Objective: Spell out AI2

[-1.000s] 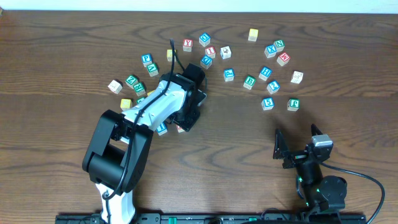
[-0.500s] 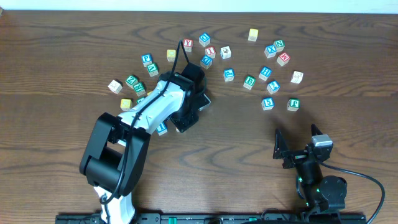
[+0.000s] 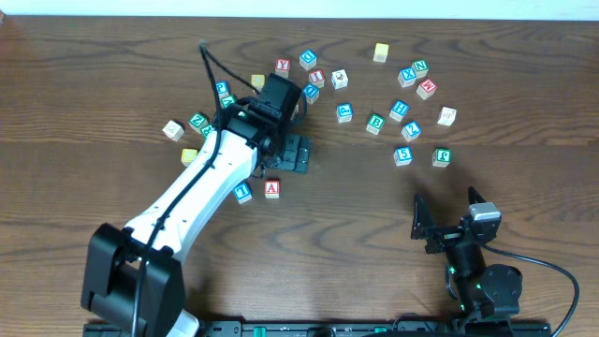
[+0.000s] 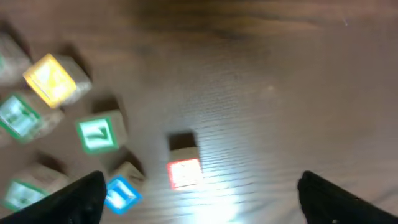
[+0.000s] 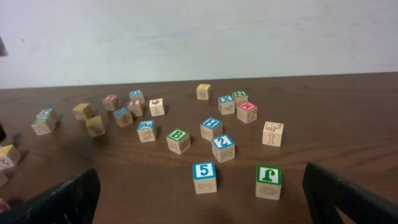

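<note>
Toward the left half of the table [image 3: 84, 103], we find a blue block [image 3: 242, 193] and the red A block [image 3: 271, 189] side by side but not touching, set forward of the scattered pile. The blue one's mark is too small for us to read. Just behind them hangs the left gripper [image 3: 295, 153], its fingers spread wide around nothing. Farther right, the 2 block [image 3: 410, 131] stands among its neighbours, just behind the 5 block [image 3: 402, 156]. We judge these cubes light, rigid wood with smooth painted faces, best pinched from above across two opposite sides, squared to the fingers. At the far right, the right gripper [image 3: 447, 220] is held above the table, also spread and empty.
</note>
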Controlling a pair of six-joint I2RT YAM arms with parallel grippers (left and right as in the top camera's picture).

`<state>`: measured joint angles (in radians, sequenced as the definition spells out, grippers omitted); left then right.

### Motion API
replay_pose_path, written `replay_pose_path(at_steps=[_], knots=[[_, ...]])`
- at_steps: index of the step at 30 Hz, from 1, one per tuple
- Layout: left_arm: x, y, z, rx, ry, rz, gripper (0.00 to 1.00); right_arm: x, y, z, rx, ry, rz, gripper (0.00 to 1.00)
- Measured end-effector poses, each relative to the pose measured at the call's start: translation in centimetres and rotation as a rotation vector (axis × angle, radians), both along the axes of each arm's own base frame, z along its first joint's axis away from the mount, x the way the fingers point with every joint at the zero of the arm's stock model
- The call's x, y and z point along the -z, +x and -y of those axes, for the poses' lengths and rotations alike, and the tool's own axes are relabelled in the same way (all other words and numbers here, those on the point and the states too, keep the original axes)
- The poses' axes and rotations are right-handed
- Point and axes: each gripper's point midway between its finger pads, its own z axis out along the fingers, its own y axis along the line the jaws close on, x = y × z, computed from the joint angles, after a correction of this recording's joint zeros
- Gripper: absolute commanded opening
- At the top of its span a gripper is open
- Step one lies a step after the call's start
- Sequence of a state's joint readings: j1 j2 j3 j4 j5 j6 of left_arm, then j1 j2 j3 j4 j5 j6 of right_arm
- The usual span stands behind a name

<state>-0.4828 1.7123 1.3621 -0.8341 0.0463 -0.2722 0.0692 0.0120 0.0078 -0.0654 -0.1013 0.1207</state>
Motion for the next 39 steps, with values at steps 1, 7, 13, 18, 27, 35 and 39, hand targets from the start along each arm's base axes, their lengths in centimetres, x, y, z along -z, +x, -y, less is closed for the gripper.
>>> replay_pose_path(at_steps=[1,7,13,18,27,35,39], knots=[[0.4,0.0,0.0,-0.031,-0.004,-0.014,0.98,0.0,0.0,0.0,0.0,0.0,0.0,0.99],[3.8,-1.2,-0.7,-0.162,0.031,-0.128,0.98,0.0,0.0,0.0,0.0,0.0,0.0,0.99],[4.9,-1.5,-2.1,-0.285,0.088,-0.151,0.93,0.0,0.0,0.0,0.0,0.0,0.0,0.99],[6.7,-1.6,-2.5,-0.315,0.127,-0.185,0.86,0.0,0.0,0.0,0.0,0.0,0.0,0.99],[9.3,-1.9,-1.9,-0.279,0.135,-0.245,0.58,0.0,0.0,0.0,0.0,0.0,0.0,0.99],[9.3,-1.9,-1.9,-0.259,0.135,-0.248,0.53,0.0,0.0,0.0,0.0,0.0,0.0,0.99],[9.3,-1.9,-1.9,-0.259,0.134,-0.247,0.53,0.0,0.0,0.0,0.0,0.0,0.0,0.99]])
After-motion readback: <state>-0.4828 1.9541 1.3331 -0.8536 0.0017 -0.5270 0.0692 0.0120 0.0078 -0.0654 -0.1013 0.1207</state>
